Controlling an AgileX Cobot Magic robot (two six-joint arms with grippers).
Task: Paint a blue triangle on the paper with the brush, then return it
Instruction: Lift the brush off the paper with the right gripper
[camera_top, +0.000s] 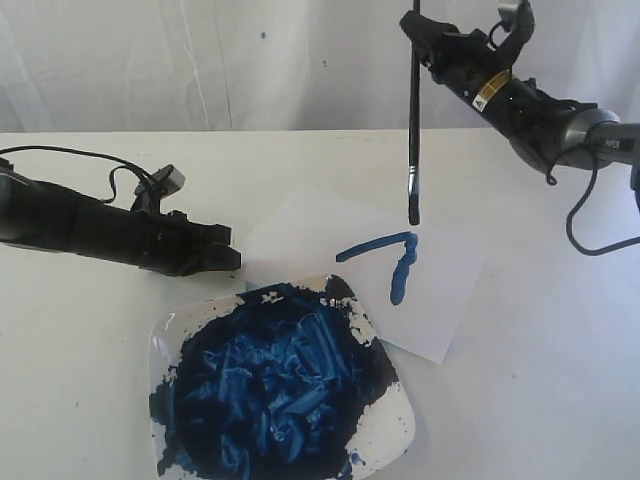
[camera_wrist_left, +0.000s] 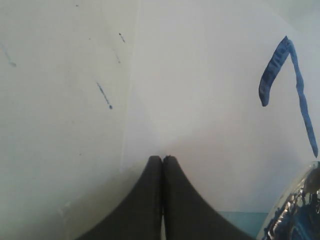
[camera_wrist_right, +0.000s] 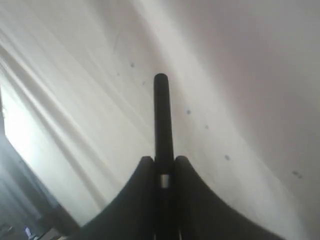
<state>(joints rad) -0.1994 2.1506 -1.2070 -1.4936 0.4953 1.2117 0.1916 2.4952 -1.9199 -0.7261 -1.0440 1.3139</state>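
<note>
The white paper (camera_top: 440, 300) lies on the table behind the paint plate. On it are two joined blue strokes of the blue triangle (camera_top: 402, 268), which also show in the left wrist view (camera_wrist_left: 274, 75). My right gripper (camera_top: 417, 22) is high above the paper, shut on the brush (camera_top: 414, 110), which hangs upright with its tip just above the strokes. The right wrist view shows the brush handle (camera_wrist_right: 162, 115) clamped between the fingers (camera_wrist_right: 141, 172). My left gripper (camera_top: 232, 258) lies low on the table, shut and empty, its fingertips (camera_wrist_left: 155, 161) at the paper's (camera_wrist_left: 200, 100) edge.
A white square plate (camera_top: 400, 440) full of dark-blue paint (camera_top: 280, 385) sits at the front, close to the left gripper and overlapping the paper's near edge. A white curtain (camera_top: 250, 60) hangs behind the table. Small paint specks dot the tabletop (camera_wrist_left: 104, 95).
</note>
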